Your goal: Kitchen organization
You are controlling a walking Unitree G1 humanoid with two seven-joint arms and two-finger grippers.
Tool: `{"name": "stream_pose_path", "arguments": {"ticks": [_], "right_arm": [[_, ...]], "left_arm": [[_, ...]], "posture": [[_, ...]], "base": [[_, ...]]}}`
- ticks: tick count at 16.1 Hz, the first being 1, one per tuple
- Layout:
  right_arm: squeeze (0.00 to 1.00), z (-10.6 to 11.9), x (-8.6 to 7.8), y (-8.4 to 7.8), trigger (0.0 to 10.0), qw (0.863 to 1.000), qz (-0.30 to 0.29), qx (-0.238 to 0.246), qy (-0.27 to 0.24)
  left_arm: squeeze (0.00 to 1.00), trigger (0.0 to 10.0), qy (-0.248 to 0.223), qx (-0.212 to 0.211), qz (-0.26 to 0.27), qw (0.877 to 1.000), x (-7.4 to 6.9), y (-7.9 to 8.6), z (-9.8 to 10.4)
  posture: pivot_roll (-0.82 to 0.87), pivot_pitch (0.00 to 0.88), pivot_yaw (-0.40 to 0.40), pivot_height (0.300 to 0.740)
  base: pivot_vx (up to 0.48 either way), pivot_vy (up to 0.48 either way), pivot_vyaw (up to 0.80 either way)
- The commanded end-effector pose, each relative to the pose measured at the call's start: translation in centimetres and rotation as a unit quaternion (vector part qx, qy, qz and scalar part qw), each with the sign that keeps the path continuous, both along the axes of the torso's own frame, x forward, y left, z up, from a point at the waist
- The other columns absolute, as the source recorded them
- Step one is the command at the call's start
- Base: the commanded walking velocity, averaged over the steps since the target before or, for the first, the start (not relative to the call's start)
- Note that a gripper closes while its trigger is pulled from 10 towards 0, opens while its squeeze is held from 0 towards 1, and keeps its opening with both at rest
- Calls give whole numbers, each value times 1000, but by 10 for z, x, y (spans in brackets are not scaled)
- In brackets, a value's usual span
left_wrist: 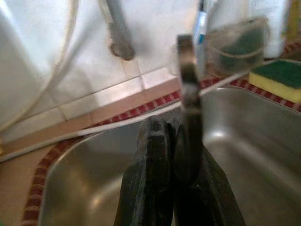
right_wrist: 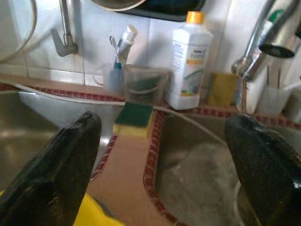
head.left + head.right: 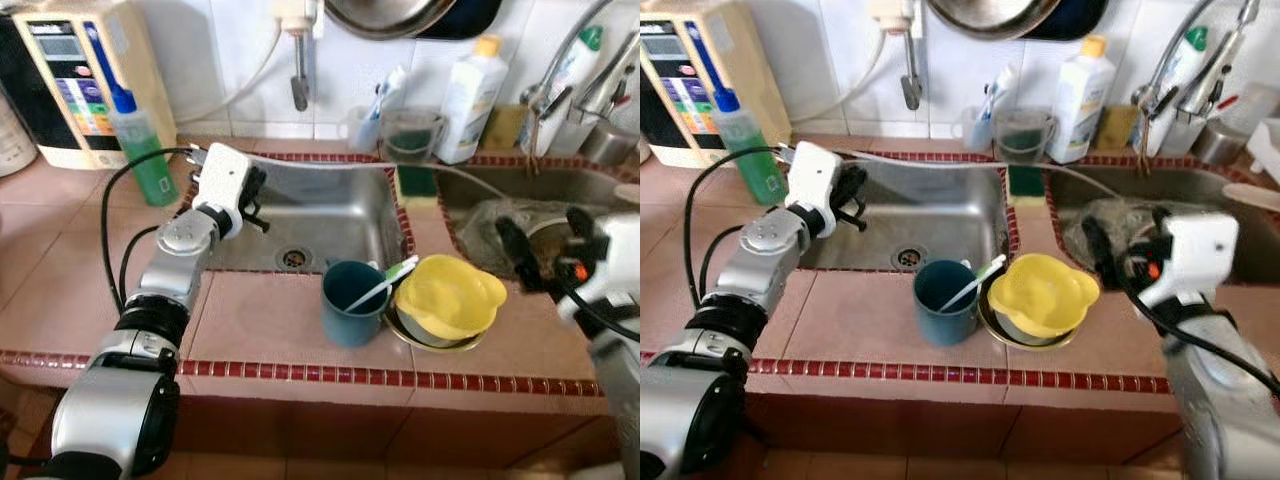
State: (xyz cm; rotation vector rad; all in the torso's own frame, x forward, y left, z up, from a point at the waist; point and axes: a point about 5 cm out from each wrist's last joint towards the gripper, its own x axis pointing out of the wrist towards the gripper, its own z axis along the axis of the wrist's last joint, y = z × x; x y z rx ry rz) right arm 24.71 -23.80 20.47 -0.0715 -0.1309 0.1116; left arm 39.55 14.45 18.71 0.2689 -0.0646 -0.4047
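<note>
The left gripper [image 3: 262,205] hangs over the left sink [image 3: 330,215], fingers pinched tight on a thin dark metal utensil handle [image 1: 189,117]. One blue cup [image 3: 352,302] holding a toothbrush [image 3: 385,283] stands on the counter edge, one yellow bowl [image 3: 450,296] touching it at 3 o'clock. The right gripper [image 3: 1120,250] hovers at the bowl's 2 o'clock, fingers spread wide, empty.

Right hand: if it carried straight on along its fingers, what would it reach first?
Probably the white bottle with the orange cap behind the sinks; the right hand is open and points at it. Depth is hard to judge.
</note>
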Motion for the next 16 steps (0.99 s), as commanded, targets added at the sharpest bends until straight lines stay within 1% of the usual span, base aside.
{"name": "stream_pose_path", "arguments": {"ticks": [1, 3, 4, 5, 6, 10, 13, 15, 16], "right_arm": [[0, 9, -9, 2, 10000, 1000, 23, 1, -9], [0, 14, -28, 9, 10000, 998, 66, 18, -10], [0, 15, -33, 11, 10000, 997, 76, 19, -9], [0, 16, -40, 13, 10000, 995, 91, 30, -3], [0, 16, -47, 13, 10000, 995, 98, 29, 3], [0, 20, -60, 14, 10000, 995, 89, 51, 4], [0, 20, -66, 14, 10000, 995, 85, 56, 5], [0, 22, -71, 14, 10000, 994, 83, 70, 3], [0, 24, -73, 11, 10000, 994, 76, 73, 4]], "left_arm": [[0, 10000, -9, 7, -9, 1000, 3, -5, 8], [0, 10000, -1, 7, -17, 1000, 6, -10, 6], [0, 10000, 3, 14, -14, 1000, 7, -10, 6], [0, 10000, 6, 6, -17, 1000, 7, -11, 6], [0, 10000, 17, 16, -16, 1000, 8, -12, 2], [0, 10000, 39, 32, -12, 999, 7, -12, -9], [0, 10000, 48, 43, -2, 998, 7, -10, -12], [0, 10000, 49, 43, 1, 998, 8, -8, -11], [0, 10000, 50, 45, 4, 998, 8, -8, -11]], "posture": [[-208, 106, 75, 740], [-231, 133, 87, 740], [-236, 141, 91, 740], [-242, 148, 95, 740], [-253, 163, 103, 740], [-273, 187, 125, 740], [-284, 197, 139, 740], [-294, 201, 149, 740], [-299, 202, 153, 740]], "base": [[0, 0, 0], [0, 0, 0], [0, 0, 0], [0, 0, 0], [0, 0, 0], [0, 0, 0], [0, 0, 0], [0, 0, 0], [0, 0, 0]]}}
